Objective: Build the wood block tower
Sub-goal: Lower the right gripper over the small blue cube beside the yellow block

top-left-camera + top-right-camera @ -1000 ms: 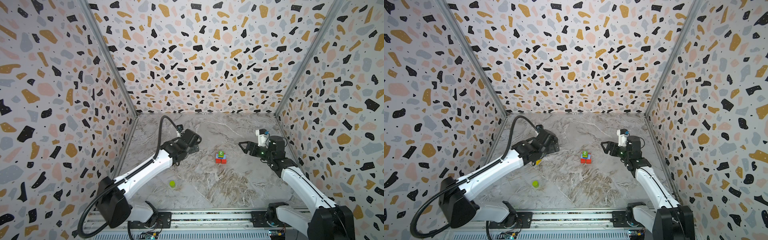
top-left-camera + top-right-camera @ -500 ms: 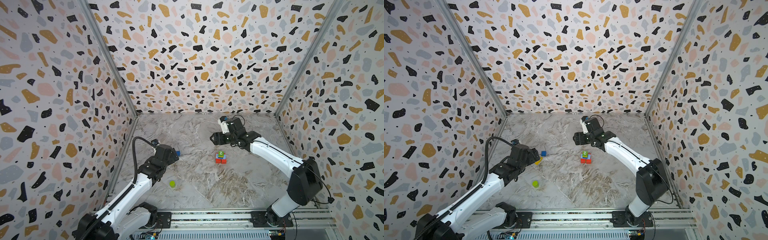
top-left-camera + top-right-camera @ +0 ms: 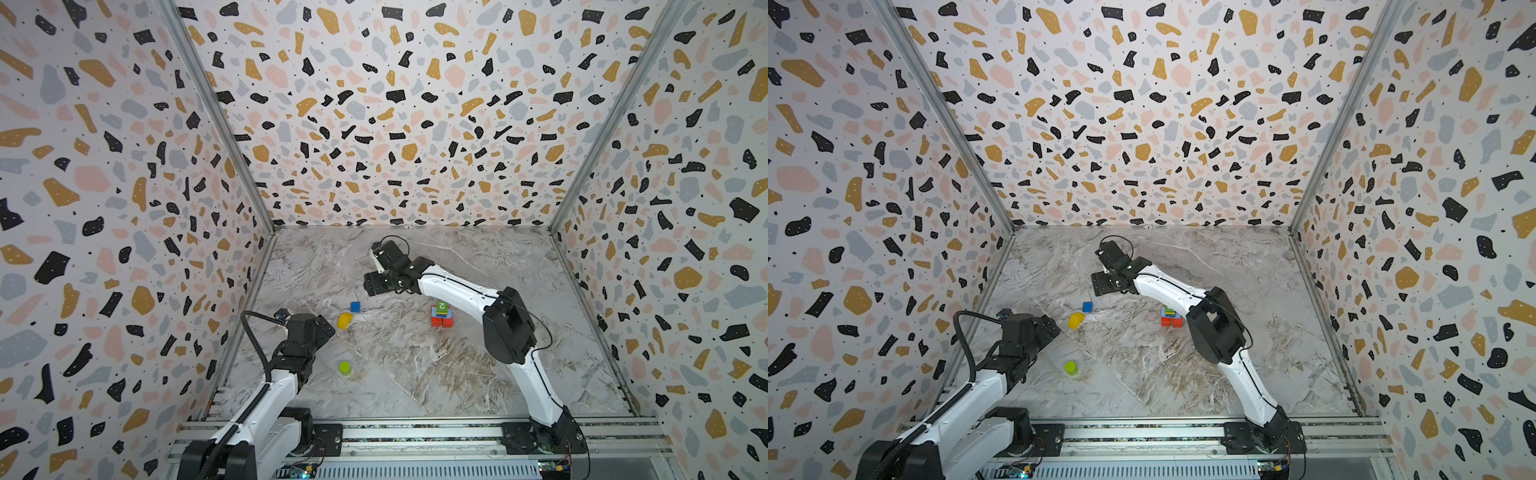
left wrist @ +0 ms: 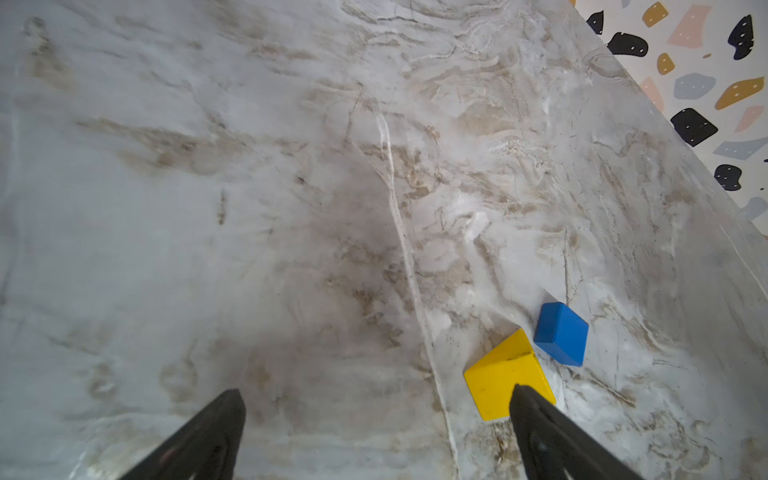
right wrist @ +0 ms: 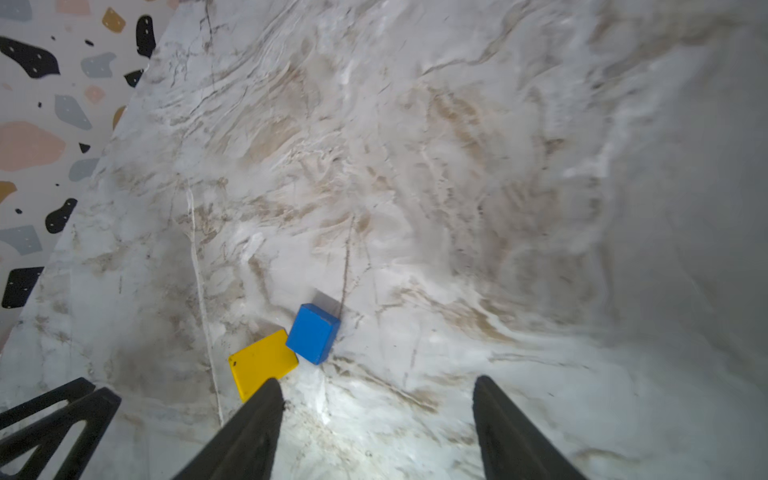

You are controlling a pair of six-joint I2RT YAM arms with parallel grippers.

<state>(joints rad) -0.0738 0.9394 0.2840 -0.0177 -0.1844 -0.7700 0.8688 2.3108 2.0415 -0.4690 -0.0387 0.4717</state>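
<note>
Left gripper [image 3: 329, 329]: low over the marble tabletop [image 3: 415, 374], near left. Its fingers are spread wide. The gap between them is bare and nothing is held. In the left wrist view one finger [image 4: 540, 428] overlaps a corner of the yellow block [image 4: 505, 374]. Cannot tell whether it touches.

Lime cylinder [image 3: 344, 367]: upright, alone on the near side, just right of the left arm. It is well apart from the other blocks.

Yellow block [image 3: 344, 320]: on the tabletop, just right of the left gripper's tips.

Blue cube [image 3: 355, 306]: just beside the yellow block, on its far-right side. Cannot tell whether the corners meet.

Right gripper [image 3: 371, 286]: reached across the middle, on the far side of the blue cube. In both top views it is apart from the cube and the yellow block. Its fingers [image 5: 257, 424] are parted, with only marble between them. It grips and touches nothing. The right wrist view shows the blue cube [image 5: 313, 332] and yellow block [image 5: 262, 363] beyond the tips.

Wood block tower [image 3: 441, 316]: short and upright, right of centre. It has red at the base, light blue above and green on top. It stands just beside the right arm's forearm in view, well apart from the loose blocks. Neither gripper is on it.
</note>
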